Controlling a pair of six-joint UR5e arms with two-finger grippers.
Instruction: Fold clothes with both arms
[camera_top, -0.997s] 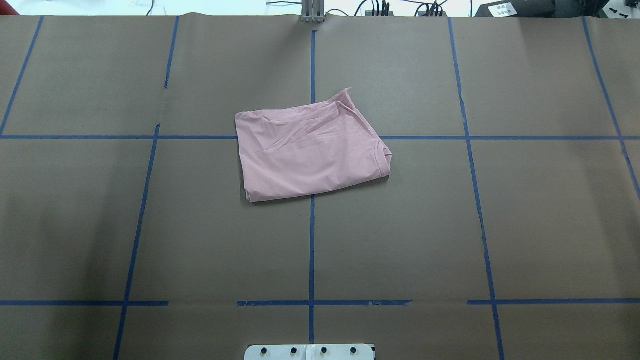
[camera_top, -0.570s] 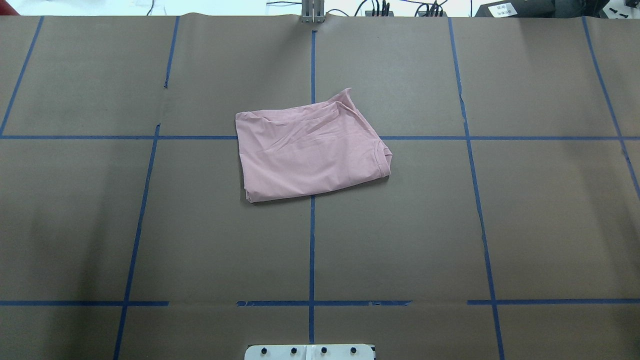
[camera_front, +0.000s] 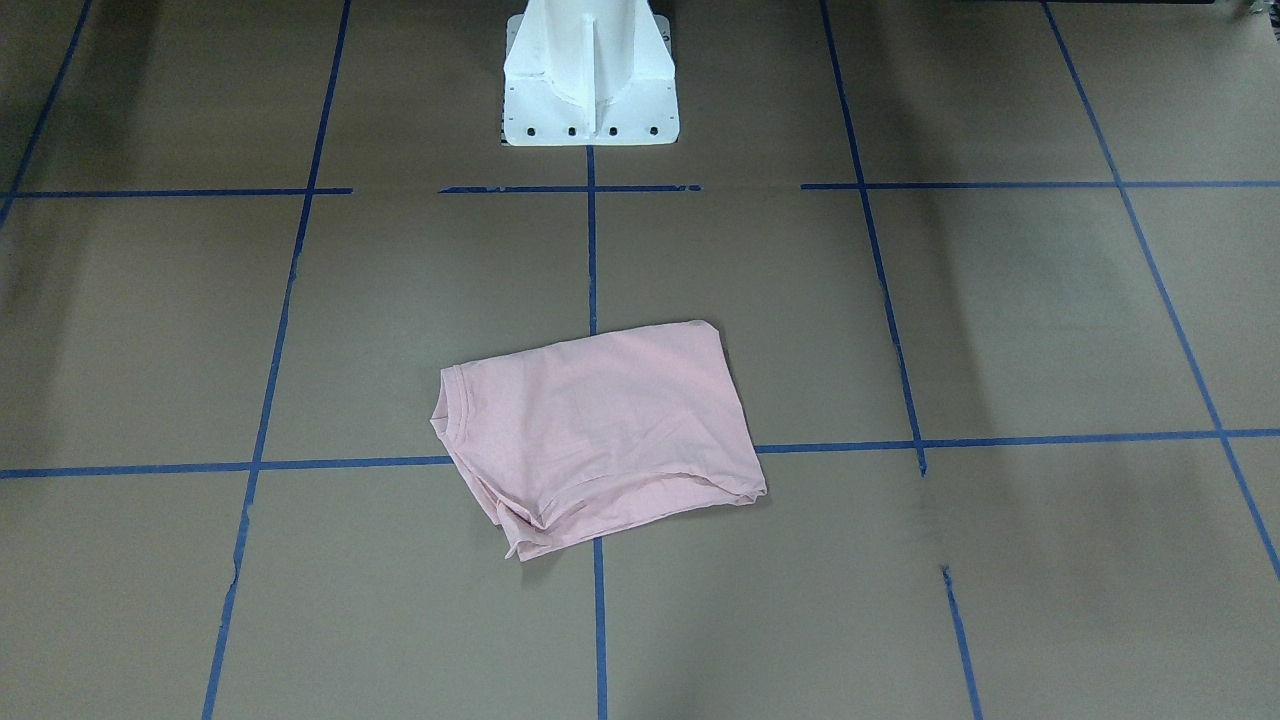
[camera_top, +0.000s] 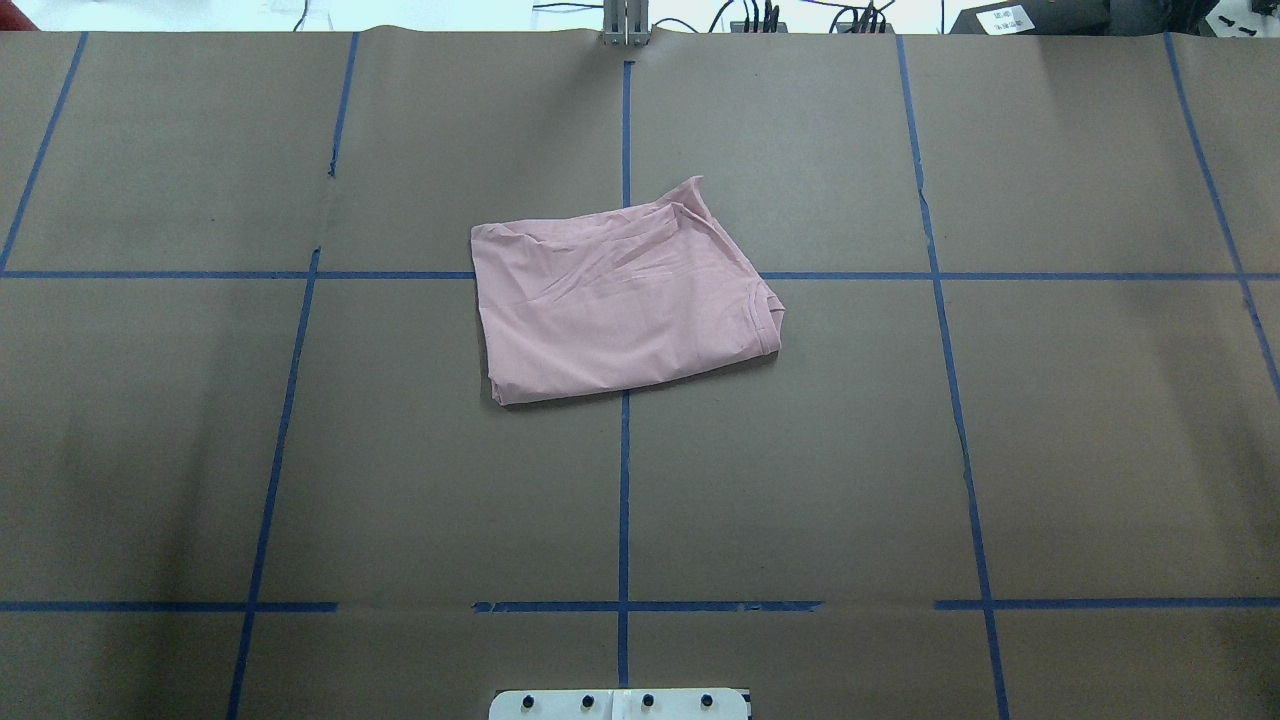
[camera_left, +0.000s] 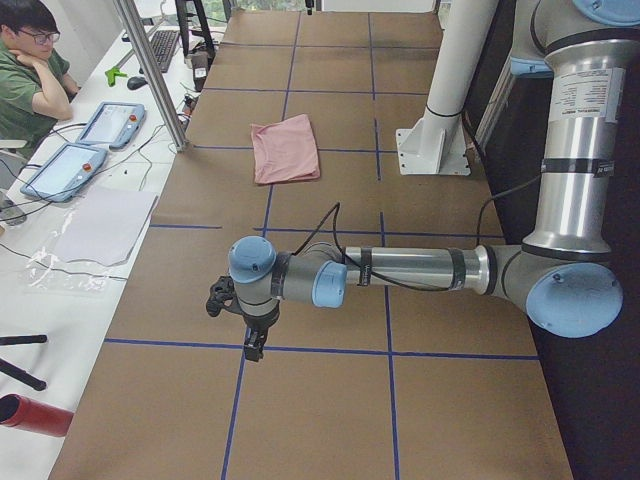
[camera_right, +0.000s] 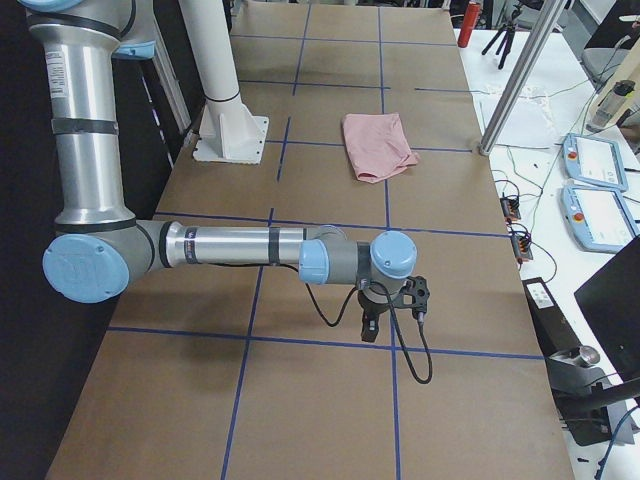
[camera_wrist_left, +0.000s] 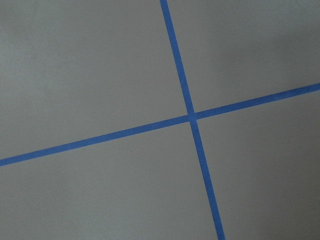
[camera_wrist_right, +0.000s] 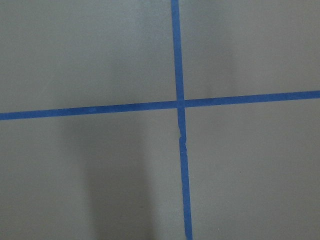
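The clothes, one pale pink T-shirt (camera_top: 620, 305), lie folded into a rough rectangle near the table's middle, plain side up, with the collar at the right in the overhead view. The shirt also shows in the front view (camera_front: 600, 430) and both side views (camera_left: 285, 148) (camera_right: 375, 143). My left arm (camera_left: 400, 270) stretches low over the table, far from the shirt, and its gripper (camera_left: 255, 345) points down; I cannot tell whether it is open or shut. My right arm (camera_right: 230, 245) does the same on the other side, and I cannot tell the state of its gripper (camera_right: 368, 328). Both wrist views hold only paper and tape.
Brown paper with a blue tape grid (camera_top: 624, 500) covers the table. The white pedestal (camera_front: 588, 90) stands at the robot's edge. A seated person (camera_left: 20, 70), teach pendants (camera_left: 110, 122) (camera_right: 590, 160) and cables lie on a side bench beyond the far edge.
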